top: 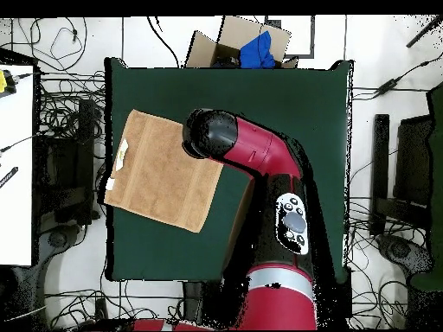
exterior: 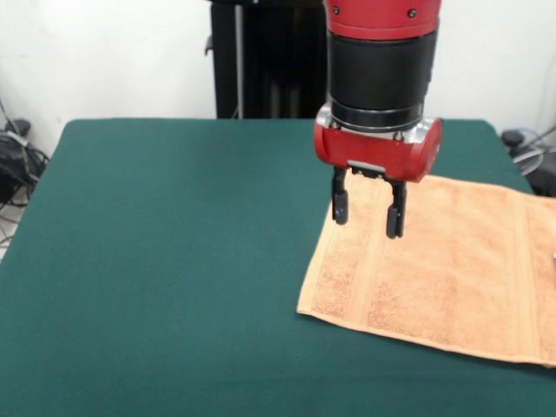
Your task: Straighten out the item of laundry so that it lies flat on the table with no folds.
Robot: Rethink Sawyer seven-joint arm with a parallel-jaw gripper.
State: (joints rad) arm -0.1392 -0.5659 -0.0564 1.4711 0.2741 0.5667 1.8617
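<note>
The orange-tan towel (exterior: 452, 274) lies spread flat on the green table (exterior: 174, 261) at the right, with woven border bands near its left end and its right part running out of view. My gripper (exterior: 368, 214) hangs open and empty well above the towel's near left corner. In the overhead view the towel (top: 160, 173) lies at the table's (top: 285, 112) left edge, with a small white tag (top: 123, 153) near that edge. The arm's head (top: 210, 132) covers the towel's upper right corner and hides the gripper.
The robot's black pedestal (exterior: 265, 56) stands behind the table's far edge. Cables lie on the floor at both sides (exterior: 17, 161). A cardboard box with a blue thing (top: 251, 47) sits beyond the table's top edge in the overhead view. A white table (top: 16, 164) stands at the left.
</note>
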